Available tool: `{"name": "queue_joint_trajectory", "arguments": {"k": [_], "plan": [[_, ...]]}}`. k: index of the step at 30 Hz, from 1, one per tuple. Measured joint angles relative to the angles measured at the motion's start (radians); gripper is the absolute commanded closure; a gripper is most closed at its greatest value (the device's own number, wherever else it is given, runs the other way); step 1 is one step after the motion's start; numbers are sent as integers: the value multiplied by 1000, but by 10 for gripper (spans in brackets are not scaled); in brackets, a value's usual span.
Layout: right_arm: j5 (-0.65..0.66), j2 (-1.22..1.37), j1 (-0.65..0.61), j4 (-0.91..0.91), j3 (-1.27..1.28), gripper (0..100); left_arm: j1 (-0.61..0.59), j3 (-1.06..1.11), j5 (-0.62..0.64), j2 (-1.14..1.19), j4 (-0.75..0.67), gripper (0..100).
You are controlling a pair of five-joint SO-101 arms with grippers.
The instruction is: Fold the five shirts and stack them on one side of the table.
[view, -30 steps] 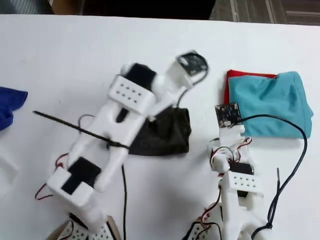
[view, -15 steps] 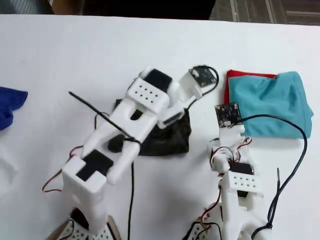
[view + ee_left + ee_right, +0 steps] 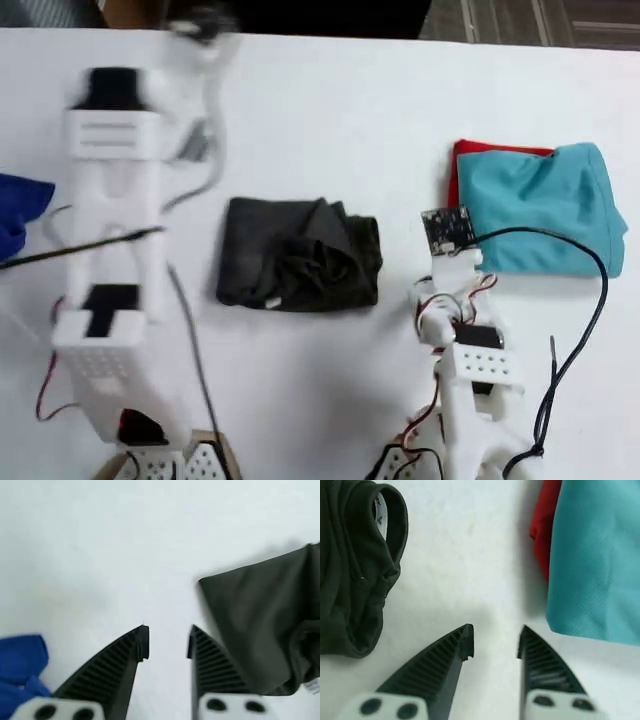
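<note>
Your black shirt [image 3: 298, 253] lies loosely folded mid-bench [image 3: 330, 90], with the teal shirt [image 3: 545, 208] stacked on the red shirt [image 3: 470, 152] at the right. Your left gripper [image 3: 165, 642] hangs spread and empty between it and the blue shirt [image 3: 18, 210]. Your right gripper [image 3: 495, 642], also spread, hovers beside the stack.

Bare table [image 3: 330, 90] ran between the black shirt [image 3: 298, 253] and the teal shirt [image 3: 545, 208] lying on the red shirt [image 3: 480, 152] (right gripper [image 3: 495, 640], jaws apart, sat over this gap). The left gripper [image 3: 166, 642], also parted, hung over table between the blue shirt [image 3: 20, 210] and the black one.
</note>
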Motion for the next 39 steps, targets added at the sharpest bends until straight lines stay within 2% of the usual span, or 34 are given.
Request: {"name": "queue_joint_trajectory", "arguments": {"k": [5,12,15,23,27,32,39], "plan": [[0,0,-63,94,-55,978,-207,166,0,0,-29,973],[0,6,-292,367,-408,978,-410,485,0,0,-233,973],[0,87,-379,420,-586,978,-428,684,3,-3,-356,973],[0,503,-509,423,-937,978,-465,1229,209,-287,-756,973],[0,664,-578,454,-1085,978,-470,1421,278,-338,-937,973],[0,830,-635,459,-1209,978,-468,1450,325,-348,-977,973],[0,1036,-632,466,-1258,978,-468,1450,336,-348,-980,973]]}}
